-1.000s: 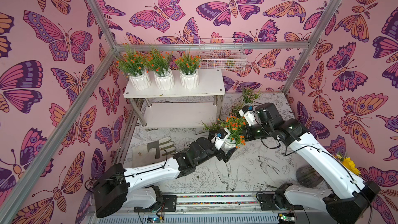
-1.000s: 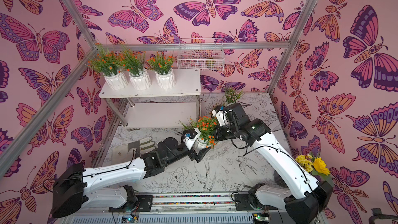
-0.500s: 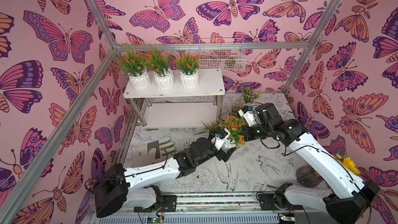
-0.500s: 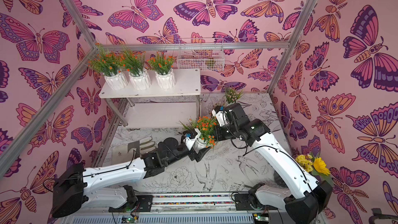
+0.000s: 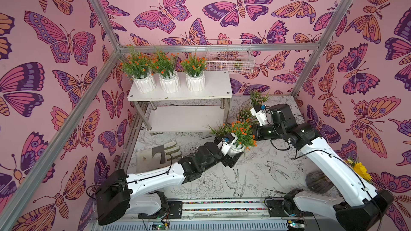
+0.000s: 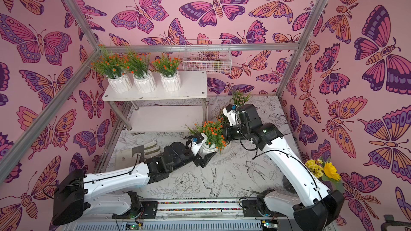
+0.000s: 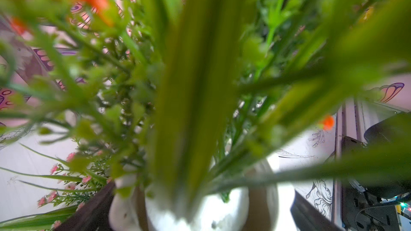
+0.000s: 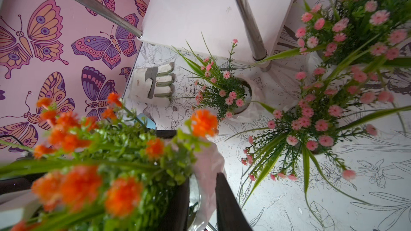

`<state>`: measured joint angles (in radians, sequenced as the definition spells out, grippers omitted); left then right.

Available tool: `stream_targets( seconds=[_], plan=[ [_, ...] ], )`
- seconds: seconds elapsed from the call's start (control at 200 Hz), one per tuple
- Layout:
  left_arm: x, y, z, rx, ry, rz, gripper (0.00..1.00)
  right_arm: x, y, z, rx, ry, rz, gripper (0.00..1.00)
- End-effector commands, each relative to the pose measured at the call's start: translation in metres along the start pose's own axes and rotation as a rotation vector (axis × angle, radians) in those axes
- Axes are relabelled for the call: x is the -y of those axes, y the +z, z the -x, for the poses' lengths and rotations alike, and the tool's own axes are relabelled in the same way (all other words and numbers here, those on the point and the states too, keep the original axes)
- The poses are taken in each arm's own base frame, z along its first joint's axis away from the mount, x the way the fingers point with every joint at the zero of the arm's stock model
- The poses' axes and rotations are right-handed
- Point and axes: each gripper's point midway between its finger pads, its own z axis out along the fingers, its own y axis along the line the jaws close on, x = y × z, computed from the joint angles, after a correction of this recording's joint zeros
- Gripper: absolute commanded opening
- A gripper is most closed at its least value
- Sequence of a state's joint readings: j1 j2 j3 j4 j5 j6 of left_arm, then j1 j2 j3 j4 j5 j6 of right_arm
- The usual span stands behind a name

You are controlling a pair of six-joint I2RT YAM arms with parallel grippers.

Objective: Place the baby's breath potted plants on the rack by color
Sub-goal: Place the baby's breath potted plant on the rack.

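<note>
**A:** While both arms meet at mid-table, where is the lone orange plant [image 5: 243, 132]?

**B:** It is between the two grippers, in front of the rack [image 5: 213, 88] and apart from it. Glossy white ribbed pot, stiff green blades, tiny orange pompom blooms. I cannot tell whether its base touches the tabletop [image 5: 255, 175].

**A:** Left gripper [image 5: 236, 151]?

**B:** In the left wrist view, dark flat fingers [image 7: 89, 212] flank the pot's rounded body. The jaws are closed round it.

**A:** Right gripper [image 8: 202, 183]?

**B:** Two black fingers straddle the pot's thin rim with a narrow gap between them. Pinching or slack, cannot tell.

**A:** Rack build?

**B:** Two flat, matte white boards on polished metal tube legs, with screw heads at the corners. The shelved orange plants [image 5: 142, 72] [image 5: 166, 70] [image 5: 194, 70] stand in a row on the left part of the top tier.

**A:** Pink ones?

**B:** Three pink plants [image 8: 222, 89] [image 8: 311, 125] [image 8: 360, 23] are on the tabletop near the rack's front right leg. The blooms are soft and daisy-like. The tabletop is a white sheet printed with fine line drawings.

**A:** Other items?

**B:** A padded grey-and-white glove [image 5: 169, 150] lies flat to the left. A white wire basket [image 5: 229, 56] hangs on the back wall. A yellow sunflower bunch [image 5: 361, 170] is at the right edge.
</note>
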<state>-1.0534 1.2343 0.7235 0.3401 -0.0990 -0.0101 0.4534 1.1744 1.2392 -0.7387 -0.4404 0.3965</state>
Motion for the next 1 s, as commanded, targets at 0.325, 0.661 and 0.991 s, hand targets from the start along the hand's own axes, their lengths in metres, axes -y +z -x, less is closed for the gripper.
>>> stream_targets(
  seconds=[0.325,0.661,0.991],
  plan=[
    [-0.018,-0.029,0.098,0.16,-0.005,0.072,0.67,0.049,-0.028,-0.01,0.106,0.124,-0.079,0.25],
    [-0.05,-0.03,0.153,0.245,-0.032,0.126,0.67,0.062,-0.021,-0.029,0.088,0.147,-0.1,0.25],
    [-0.085,-0.016,0.209,0.316,-0.058,0.173,0.67,0.069,-0.014,-0.044,0.07,0.174,-0.098,0.25]
  ],
)
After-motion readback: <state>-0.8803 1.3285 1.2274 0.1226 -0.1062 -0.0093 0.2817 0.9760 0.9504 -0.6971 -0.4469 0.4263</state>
